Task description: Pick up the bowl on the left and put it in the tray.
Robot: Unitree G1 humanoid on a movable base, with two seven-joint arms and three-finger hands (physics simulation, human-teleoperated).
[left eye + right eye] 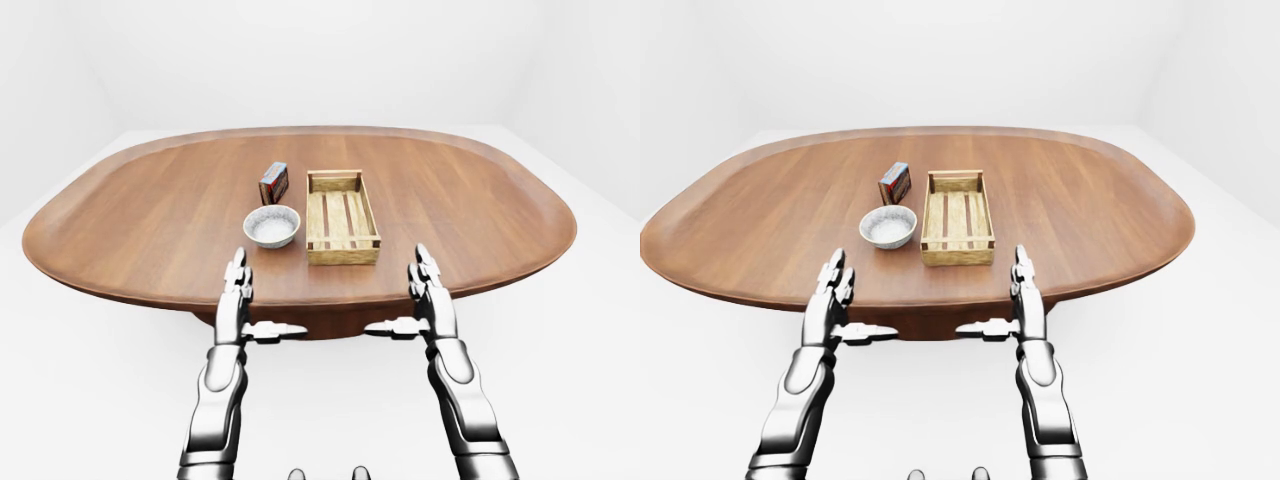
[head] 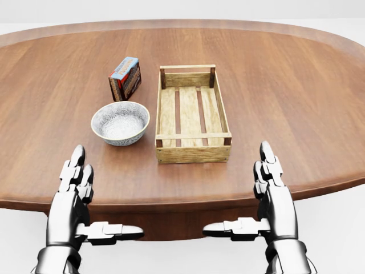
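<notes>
bowl (image 2: 120,123) just above left hand (image 2: 73,197), apart, fingers spread

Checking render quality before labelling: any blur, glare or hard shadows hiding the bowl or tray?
Head view: sharp, evenly lit; bowl and tray cast only faint soft shadows, no glare. Left-eye and right-eye views: equally sharp, both things smaller, nothing hidden.

Bare white simulated room, one oval wooden table (image 1: 150,220).
</notes>
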